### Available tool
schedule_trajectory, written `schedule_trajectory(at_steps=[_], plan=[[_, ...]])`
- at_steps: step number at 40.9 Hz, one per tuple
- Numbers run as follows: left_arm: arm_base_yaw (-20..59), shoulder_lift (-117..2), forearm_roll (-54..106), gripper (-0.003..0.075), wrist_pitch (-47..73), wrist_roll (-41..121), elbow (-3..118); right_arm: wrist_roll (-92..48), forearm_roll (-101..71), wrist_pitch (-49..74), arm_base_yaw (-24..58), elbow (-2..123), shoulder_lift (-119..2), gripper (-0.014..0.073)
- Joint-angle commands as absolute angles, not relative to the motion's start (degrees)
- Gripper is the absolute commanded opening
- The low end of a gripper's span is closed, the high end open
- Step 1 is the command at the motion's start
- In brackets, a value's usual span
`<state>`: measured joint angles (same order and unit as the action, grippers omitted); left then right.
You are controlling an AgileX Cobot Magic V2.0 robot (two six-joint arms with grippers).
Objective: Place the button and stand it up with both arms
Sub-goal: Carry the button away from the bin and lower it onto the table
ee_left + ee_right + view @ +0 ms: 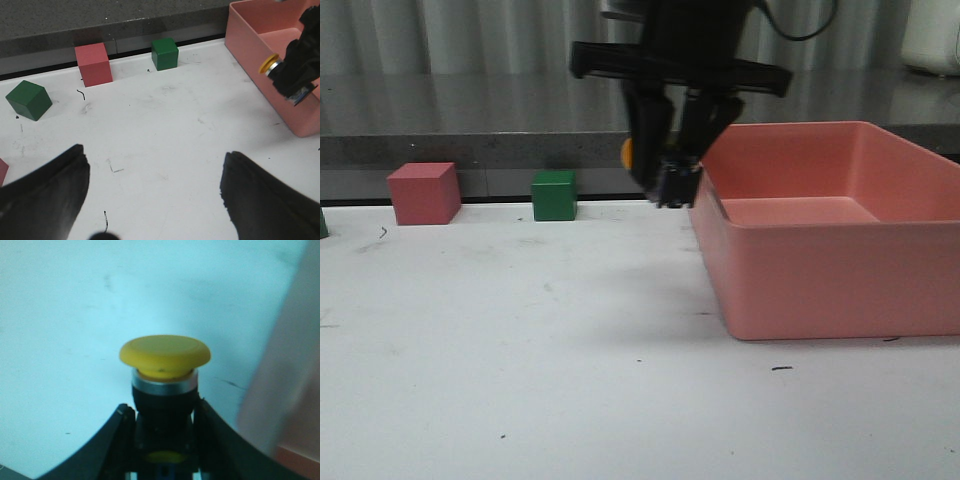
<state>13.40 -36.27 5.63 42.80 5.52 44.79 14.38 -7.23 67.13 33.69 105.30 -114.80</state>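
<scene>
The button (165,357) has a yellow mushroom cap, a silver ring and a black base. My right gripper (164,415) is shut on the base, its fingers pressing both sides. In the front view this right gripper (670,178) hangs above the white table, beside the pink bin's left wall, holding the button (628,152) tilted with its cap pointing left. The left wrist view shows the button (270,64) and the right gripper (296,75) off to one side. My left gripper (155,185) is open over bare table, with nothing between its fingers (55,190).
A large pink bin (820,270) stands on the right of the table. At the table's back edge sit a red cube (423,193) and a green cube (554,194). Another green cube (28,100) lies further left. A dark ledge runs behind the table.
</scene>
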Motion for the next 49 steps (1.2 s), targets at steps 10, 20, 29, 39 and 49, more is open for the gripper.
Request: schedule_trajectory(at_steps=[10,20,29,39,49], plan=[[13.80,-36.52,5.96,0.0533,39.06,5.40,46.65,26.25,-7.71,61.11,42.15,111.78,-116.50,0.0198],[13.80,-36.52,5.96,0.0533,39.06,5.40,46.65,33.48,-7.16,63.97,43.29,121.13,-125.58,0.0198],[13.80,-36.52,5.96,0.0533,39.06,5.40,46.65,36.81,-7.16,65.29,43.32,128.16,-131.42,0.0198],[13.80,-36.52,5.96,0.0533,39.06,5.40,46.65,41.22,-7.32,65.14,43.32,130.45,-134.60,0.0203],[13.80,-36.52,5.96,0.0533,39.06,5.40,46.65,43.29,-5.72,63.68,43.32,130.45,-134.78,0.0313]])
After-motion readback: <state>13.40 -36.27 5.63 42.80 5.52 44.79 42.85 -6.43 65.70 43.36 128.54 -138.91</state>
